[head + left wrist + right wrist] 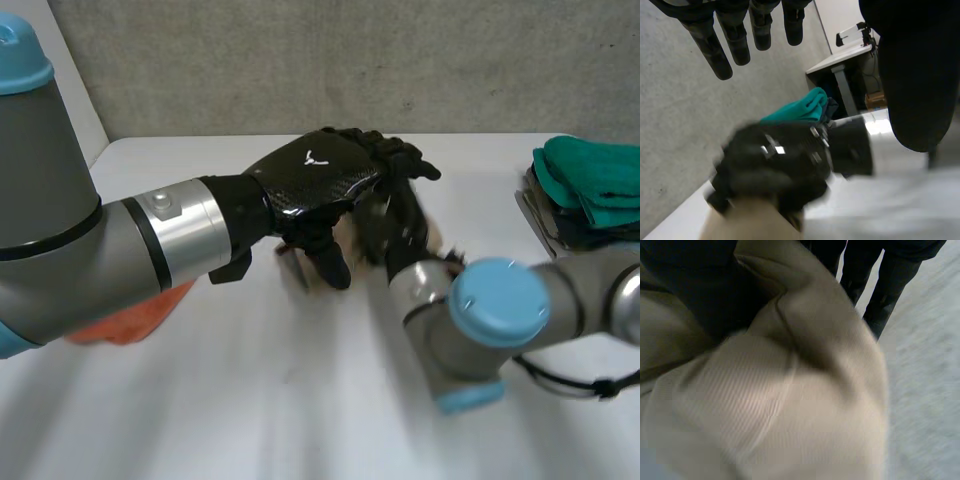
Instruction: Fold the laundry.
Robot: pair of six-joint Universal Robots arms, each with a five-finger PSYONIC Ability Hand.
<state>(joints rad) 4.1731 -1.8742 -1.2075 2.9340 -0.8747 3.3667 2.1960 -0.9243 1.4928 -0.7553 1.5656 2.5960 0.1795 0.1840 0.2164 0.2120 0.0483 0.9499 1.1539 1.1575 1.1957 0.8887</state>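
Note:
A beige ribbed cloth [790, 405] is held up above the middle of the white table [250, 400]. My right hand [398, 225] has its fingers curled over the cloth, which fills its palm [690, 285] in the right wrist view. The left wrist view shows the same hand [775, 165] clenched on top of the beige cloth [745, 220]. My left hand [315, 175] hovers just above and beside the right hand, its fingers [725, 45] straight and holding nothing. In the head view only a sliver of the cloth [347, 233] shows between the two hands.
A stack of folded teal and dark cloths [590, 185] sits at the table's far right, also visible past the right hand [802, 110]. An orange cloth [130, 320] lies under the left forearm. A grey wall [300, 60] runs behind the table.

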